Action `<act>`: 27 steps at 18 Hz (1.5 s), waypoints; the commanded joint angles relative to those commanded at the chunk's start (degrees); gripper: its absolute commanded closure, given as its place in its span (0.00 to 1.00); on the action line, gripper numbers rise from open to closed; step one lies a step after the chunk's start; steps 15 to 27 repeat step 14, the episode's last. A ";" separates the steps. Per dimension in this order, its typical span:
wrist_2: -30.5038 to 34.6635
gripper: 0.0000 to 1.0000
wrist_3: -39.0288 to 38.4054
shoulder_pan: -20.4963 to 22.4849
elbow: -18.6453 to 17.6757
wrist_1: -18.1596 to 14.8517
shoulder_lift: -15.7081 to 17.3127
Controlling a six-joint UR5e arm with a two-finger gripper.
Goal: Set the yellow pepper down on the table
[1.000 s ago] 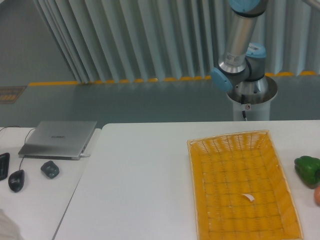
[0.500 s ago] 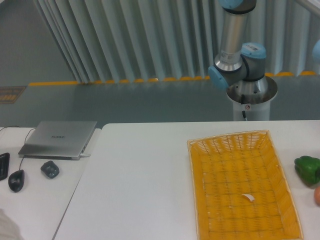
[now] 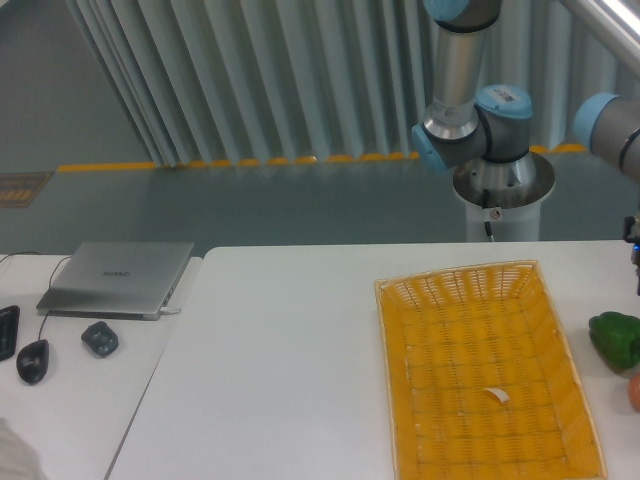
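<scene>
The yellow pepper does not show in the camera view. The white table [image 3: 280,370] fills the lower part of the view. The robot arm [image 3: 455,90] rises behind the table at the upper right, and a wrist joint [image 3: 610,125] comes in at the right edge. The gripper itself is out of view.
An orange-yellow woven basket [image 3: 485,375] with a small white scrap inside lies on the table's right half. A green pepper [image 3: 615,338] and part of an orange object [image 3: 634,392] lie at the right edge. A grey laptop [image 3: 118,277], mouse and small dark objects sit on the left desk.
The arm's upright link has swung left and more upright, and a blue-capped wrist joint has come into view at the right edge.
</scene>
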 joint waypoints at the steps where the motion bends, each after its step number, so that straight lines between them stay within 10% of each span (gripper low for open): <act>1: 0.26 0.00 -0.09 -0.18 0.09 0.09 -0.53; 27: -2.46 0.00 2.20 -0.09 0.09 0.26 -0.80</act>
